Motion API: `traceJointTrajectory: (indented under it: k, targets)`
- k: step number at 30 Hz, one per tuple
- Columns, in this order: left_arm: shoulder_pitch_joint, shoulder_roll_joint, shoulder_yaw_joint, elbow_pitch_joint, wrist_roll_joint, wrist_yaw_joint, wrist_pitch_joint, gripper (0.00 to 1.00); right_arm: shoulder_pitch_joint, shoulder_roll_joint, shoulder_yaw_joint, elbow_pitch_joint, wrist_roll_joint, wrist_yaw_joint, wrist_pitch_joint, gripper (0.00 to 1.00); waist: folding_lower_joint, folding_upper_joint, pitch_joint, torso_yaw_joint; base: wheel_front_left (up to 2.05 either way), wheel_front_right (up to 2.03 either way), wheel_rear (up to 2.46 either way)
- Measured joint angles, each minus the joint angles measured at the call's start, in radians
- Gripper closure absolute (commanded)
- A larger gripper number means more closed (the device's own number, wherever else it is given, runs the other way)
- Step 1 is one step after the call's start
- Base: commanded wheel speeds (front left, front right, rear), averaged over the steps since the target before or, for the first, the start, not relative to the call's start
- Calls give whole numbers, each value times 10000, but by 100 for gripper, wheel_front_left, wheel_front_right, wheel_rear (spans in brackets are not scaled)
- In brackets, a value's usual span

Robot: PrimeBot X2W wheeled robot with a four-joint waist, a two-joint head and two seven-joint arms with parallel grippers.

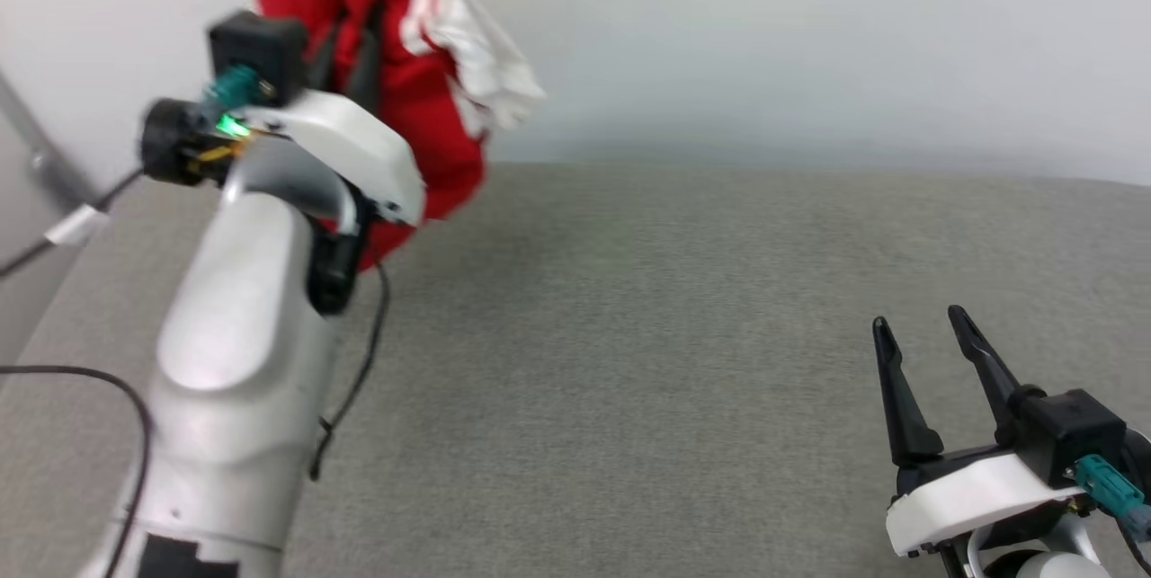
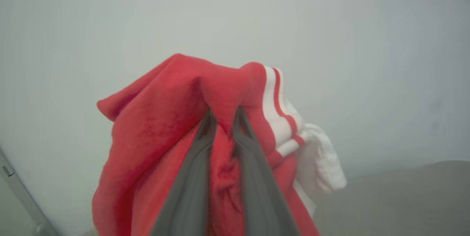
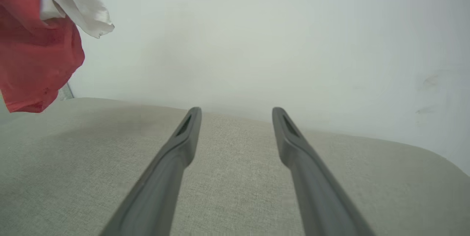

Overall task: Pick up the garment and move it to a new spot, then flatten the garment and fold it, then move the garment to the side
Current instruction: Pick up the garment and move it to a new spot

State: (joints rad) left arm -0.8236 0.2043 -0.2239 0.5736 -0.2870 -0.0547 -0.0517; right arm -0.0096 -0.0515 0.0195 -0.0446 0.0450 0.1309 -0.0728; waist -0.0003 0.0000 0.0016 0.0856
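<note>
The garment [image 1: 423, 102], bright red with a white sleeve and striped trim, hangs bunched in the air at the upper left of the head view, clear of the grey fabric surface [image 1: 674, 335]. My left gripper [image 1: 351, 43] is raised and shut on a fold of it. The left wrist view has both fingers [image 2: 194, 170] pinching red cloth [image 2: 158, 129], with the white sleeve [image 2: 319, 162] drooping to the right. My right gripper [image 1: 917, 322] is in the air at the lower right, open and empty. Its fingers [image 3: 183, 144] stand wide apart in the right wrist view, the garment [image 3: 36, 52] hanging at upper left.
A pale wall [image 1: 809, 39] rises behind the grey surface. Black cables [image 1: 355, 380] trail from the left arm along the left side. A grey metal bar [image 1: 36, 155] leans at the far left. The surface's rounded far corner [image 3: 440, 159] appears in the right wrist view.
</note>
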Motion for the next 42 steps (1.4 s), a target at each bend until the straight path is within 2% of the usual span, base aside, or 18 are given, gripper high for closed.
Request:
traceJointTrajectory:
  k: [6,9,14,18,21,22,24,28,34,42]
  targets:
    - [1312,-976,-727,-585,-314,-221,-330,100,265,-2,-73,-194,71,0,119,0,1,0,-114,-935,0,0,0]
    - [2227,-1264,-1206,-736,-460,-251,-449,100,350,0,-104,-253,92,0,178,0,1,0,-91,-1337,0,0,0]
    - [4071,-1515,-2033,-918,-823,-50,-874,100,348,-2,-88,-293,153,0,178,0,2,0,171,-1705,0,0,0]
    - [5274,-1524,-2403,-704,-1137,378,-915,100,338,-2,-21,-261,159,0,159,0,3,0,340,-1790,0,0,0]
    - [5747,-1524,-2708,-546,-1154,472,-800,100,341,2,-15,-232,174,0,105,0,3,0,336,-1735,0,0,0]
    - [5828,-1530,-2819,-548,-1149,474,-798,77,346,-2,-27,-199,173,0,107,0,2,0,310,-1690,0,0,0]
    - [5892,-1532,-2980,-623,-1085,495,-867,0,344,-4,-23,-173,194,0,105,0,3,0,268,-1590,0,0,0]
    - [5813,-1528,-3020,-1058,-926,568,-1421,0,361,2,-35,-117,190,0,107,0,3,0,96,-1394,0,0,0]
    - [5460,-1384,-2729,-2096,-631,1009,-1839,0,548,2,-146,-125,169,0,117,0,2,0,-191,-1092,0,0,0]
    - [5647,-535,-1755,-2899,-591,1847,-1950,0,740,4,-290,-82,236,0,115,0,3,0,-410,-892,0,0,0]
